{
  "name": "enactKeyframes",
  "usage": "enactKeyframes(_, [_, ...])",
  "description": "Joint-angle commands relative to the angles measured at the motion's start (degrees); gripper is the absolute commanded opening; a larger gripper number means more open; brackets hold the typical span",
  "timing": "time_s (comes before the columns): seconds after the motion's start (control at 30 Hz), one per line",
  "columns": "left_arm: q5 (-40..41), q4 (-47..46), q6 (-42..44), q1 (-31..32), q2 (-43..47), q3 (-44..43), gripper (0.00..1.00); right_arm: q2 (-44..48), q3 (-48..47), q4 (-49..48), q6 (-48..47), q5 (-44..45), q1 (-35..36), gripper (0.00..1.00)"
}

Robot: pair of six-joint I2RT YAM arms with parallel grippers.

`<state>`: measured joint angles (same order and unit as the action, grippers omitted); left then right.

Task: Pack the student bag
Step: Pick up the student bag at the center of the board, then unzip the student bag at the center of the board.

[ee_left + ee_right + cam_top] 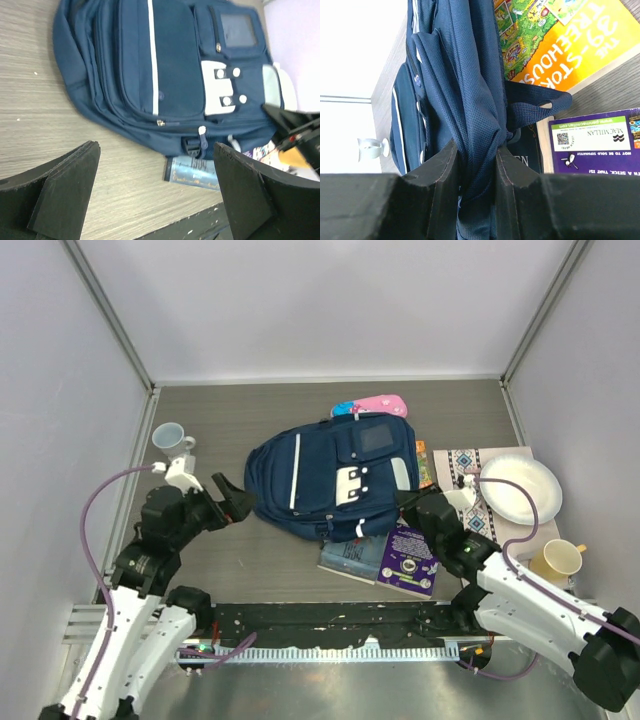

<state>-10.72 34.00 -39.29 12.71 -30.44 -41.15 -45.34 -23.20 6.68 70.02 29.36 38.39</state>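
The right pincer (pixel 475 167) is clamped on a fold of the large navy blue fabric backpack (pixel 320 475) lying on the grey wooden surface (pixel 265 555), while the left pincer (pixel 232 500) stands apart beside it.

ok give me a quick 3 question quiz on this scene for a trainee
1. True or false: the left gripper is shut on the bag.
2. What does the right gripper hold? A) bag fabric B) a book C) nothing
3. Fill the gap: the mug stands on the ___ arm's side of the bag.

Key: 1 false, its jaws stand open, apart from the bag; 2 A; 3 left.
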Motion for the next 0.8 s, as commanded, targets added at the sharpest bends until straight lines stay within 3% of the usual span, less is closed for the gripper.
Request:
enactKeyframes(0.0, [12.3, -3.3, 2.1, 10.7, -3.4, 1.2, 1.0, 1.6, -5.3, -5.0, 4.6, 6.8, -0.5, 0.01])
enactKeyframes(0.13, [19.6, -7.9, 1.1, 23.6, -6.5, 2.8, 1.0, -0.3, -9.1, -3.4, 2.6, 6.1, -0.5, 0.01])
enactKeyframes(0.43, [29.0, -13.8, -2.3, 42.2, -9.8, 8.8, 0.96, -6.7, -17.6, -5.6, -1.2, 1.5, -1.9, 0.01])
enactKeyframes(0.63, [34.4, -17.2, -7.8, 49.4, -5.2, 13.5, 0.9, -8.4, -20.0, -8.0, -0.8, 0.2, -2.4, 0.01])
enactKeyframes(0.77, [35.4, -20.3, -9.9, 52.8, -8.0, 15.2, 0.88, -10.5, -19.3, -12.1, -0.2, -2.4, -2.4, 0.01])
